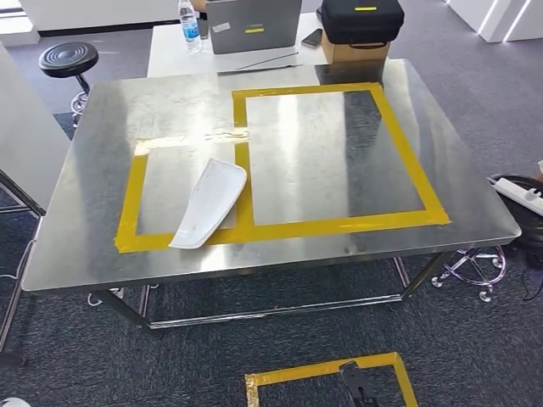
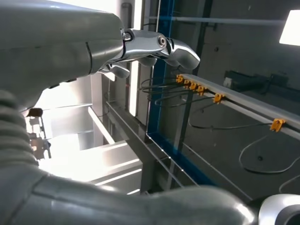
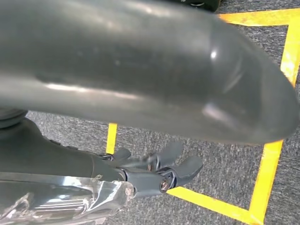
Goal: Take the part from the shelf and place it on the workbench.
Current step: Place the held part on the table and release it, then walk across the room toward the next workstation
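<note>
Left wrist view: the left hand's (image 2: 106,44) fingers (image 2: 176,49) stretch out nearly straight and close together, with the thumb (image 2: 141,208) well apart from them and nothing between, so the hand holds nothing. It is raised in the air, with a blue-framed structure (image 2: 159,93) and cables on orange clips (image 2: 191,85) behind it.

Right wrist view: the right hand's (image 3: 148,171) fingers (image 3: 185,168) are extended and slightly fanned, with the broad thumb (image 3: 159,65) apart from them; nothing is in its grasp. It hangs over grey carpet (image 3: 219,164) with yellow floor tape (image 3: 212,204) beneath.

Head view: the part (image 1: 209,203), a curved white panel, lies flat on the steel tabletop (image 1: 83,229). It rests across the near right corner of the smaller yellow tape frame (image 1: 131,199), its narrow end over the front strip and its wide end touching the strip shared with the larger frame (image 1: 410,157).
</note>
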`<act>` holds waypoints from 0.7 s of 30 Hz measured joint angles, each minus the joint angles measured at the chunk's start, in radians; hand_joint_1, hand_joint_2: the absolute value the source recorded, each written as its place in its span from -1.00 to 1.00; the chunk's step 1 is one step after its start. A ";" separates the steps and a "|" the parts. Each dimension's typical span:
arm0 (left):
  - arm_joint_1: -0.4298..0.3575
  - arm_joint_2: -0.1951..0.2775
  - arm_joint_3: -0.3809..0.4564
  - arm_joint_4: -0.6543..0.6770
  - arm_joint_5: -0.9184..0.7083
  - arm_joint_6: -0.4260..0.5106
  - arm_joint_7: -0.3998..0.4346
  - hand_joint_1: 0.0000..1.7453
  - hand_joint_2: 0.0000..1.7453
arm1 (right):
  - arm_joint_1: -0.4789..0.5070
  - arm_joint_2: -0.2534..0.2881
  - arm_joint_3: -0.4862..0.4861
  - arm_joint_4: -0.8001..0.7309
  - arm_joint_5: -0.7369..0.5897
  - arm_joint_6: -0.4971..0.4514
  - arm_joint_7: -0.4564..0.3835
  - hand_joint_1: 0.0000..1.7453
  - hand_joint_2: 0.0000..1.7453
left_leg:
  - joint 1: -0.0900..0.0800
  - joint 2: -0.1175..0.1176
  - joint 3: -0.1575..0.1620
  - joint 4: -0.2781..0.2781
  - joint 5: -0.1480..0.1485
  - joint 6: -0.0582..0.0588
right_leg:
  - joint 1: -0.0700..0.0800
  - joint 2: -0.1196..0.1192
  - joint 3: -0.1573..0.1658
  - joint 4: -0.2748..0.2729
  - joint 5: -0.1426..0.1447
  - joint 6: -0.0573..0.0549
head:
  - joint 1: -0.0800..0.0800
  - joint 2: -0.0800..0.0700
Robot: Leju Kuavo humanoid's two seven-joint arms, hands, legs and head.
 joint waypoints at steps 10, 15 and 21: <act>0.016 0.003 -0.056 0.055 0.018 -0.015 0.001 -1.00 -1.00 | 0.003 0.000 -0.027 -0.001 -0.001 -0.001 0.003 -1.00 -1.00 | 0.003 0.003 0.005 -0.024 0.012 0.031 | 0.000 -0.002 -0.128 0.269 -0.116 0.034 | 0.012 0.000; 0.015 0.009 -0.099 0.076 0.014 0.001 0.001 -1.00 -1.00 | -0.001 0.002 -0.037 -0.002 -0.002 -0.001 0.003 -1.00 -1.00 | -0.004 0.001 0.010 -0.017 0.006 0.014 | -0.002 -0.001 0.013 -0.003 -0.002 0.024 | 0.013 0.000; 0.014 0.015 -0.130 0.092 0.015 0.010 0.001 -1.00 -1.00 | 0.000 0.005 -0.047 -0.005 -0.004 -0.001 0.003 -1.00 -1.00 | 0.000 0.002 -0.035 0.079 -0.060 -0.014 | -0.005 0.000 0.009 -0.010 0.004 -0.009 | 0.003 0.000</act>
